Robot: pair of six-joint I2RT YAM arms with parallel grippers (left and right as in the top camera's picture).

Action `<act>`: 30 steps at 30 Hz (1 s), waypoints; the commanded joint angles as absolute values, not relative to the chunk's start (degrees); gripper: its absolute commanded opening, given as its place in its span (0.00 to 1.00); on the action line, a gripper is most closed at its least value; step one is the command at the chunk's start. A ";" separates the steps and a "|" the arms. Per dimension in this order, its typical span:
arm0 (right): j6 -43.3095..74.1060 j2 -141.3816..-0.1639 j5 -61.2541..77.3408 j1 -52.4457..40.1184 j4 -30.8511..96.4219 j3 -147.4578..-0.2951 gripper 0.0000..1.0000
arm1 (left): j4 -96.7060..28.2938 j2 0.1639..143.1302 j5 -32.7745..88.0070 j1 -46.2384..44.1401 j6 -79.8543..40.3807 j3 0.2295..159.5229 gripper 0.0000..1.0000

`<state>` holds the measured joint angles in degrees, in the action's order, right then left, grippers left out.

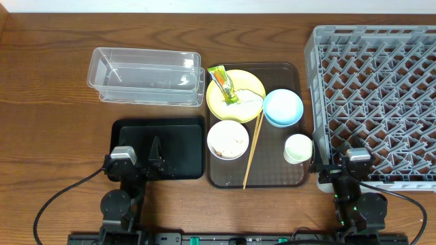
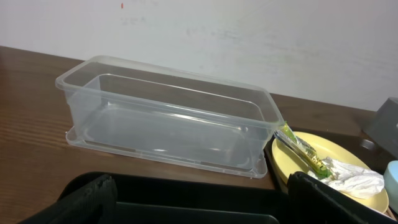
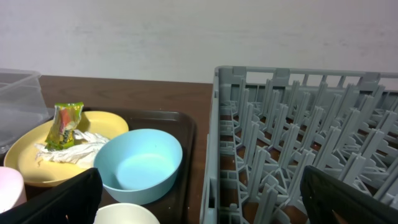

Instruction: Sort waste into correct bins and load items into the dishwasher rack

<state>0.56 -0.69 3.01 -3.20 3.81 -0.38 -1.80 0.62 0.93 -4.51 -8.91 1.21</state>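
A pale wall [image 2: 249,37] backs the wooden bench [image 1: 48,102]. The left gripper [image 2: 199,194] hangs wide open above the black tray [image 1: 184,146], the right gripper [image 3: 199,193] wide open by the rack [image 1: 315,88] corner. The wrapper [image 1: 223,83] lies on the yellow plate [image 1: 253,83], touching crumpled paper [image 1: 248,102]; a shallow pinch could scatter both.

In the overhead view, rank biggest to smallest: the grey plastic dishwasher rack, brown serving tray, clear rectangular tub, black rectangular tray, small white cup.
1. grey plastic dishwasher rack
2. brown serving tray
3. clear rectangular tub and black rectangular tray: about equal, so not ranked against each other
4. small white cup
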 commanded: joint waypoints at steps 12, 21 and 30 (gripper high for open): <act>1.08 -0.38 3.29 -3.73 3.03 -0.32 0.99 | -3.86 0.27 -0.60 -4.36 -8.19 0.23 0.90; 3.99 -0.80 0.58 -3.73 5.26 -1.56 0.99 | -4.27 3.16 -0.73 -4.36 -8.19 1.23 0.90; 4.69 -10.83 -0.19 -3.73 12.86 -12.60 0.99 | -10.96 18.48 -0.69 -4.36 -8.19 14.00 0.90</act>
